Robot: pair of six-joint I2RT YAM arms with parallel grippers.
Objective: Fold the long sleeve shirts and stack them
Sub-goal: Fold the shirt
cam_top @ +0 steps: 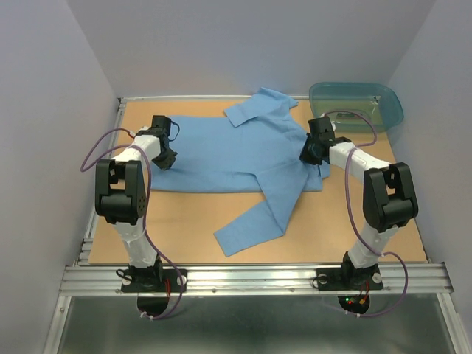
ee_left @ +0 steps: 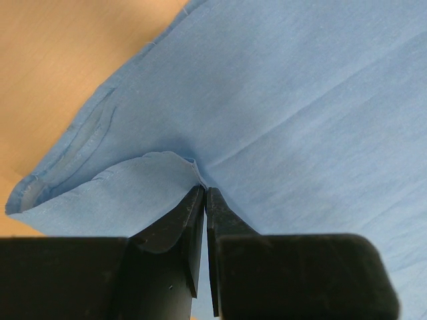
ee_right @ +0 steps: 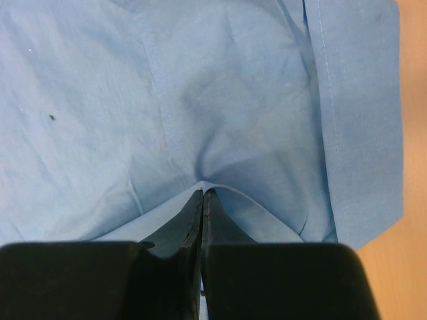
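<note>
Fingers of left gripper [ee_left: 203, 189] and right gripper [ee_right: 203, 193] clamp the plain light-blue cotton shirt [cam_top: 221, 155], spread lengthwise across mid-frame between them.

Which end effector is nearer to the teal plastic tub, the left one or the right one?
Right. The right end effector pinches the light blue shirt just in front of the left end of the teal tub; the left end effector pinches the shirt's far left edge.
</note>
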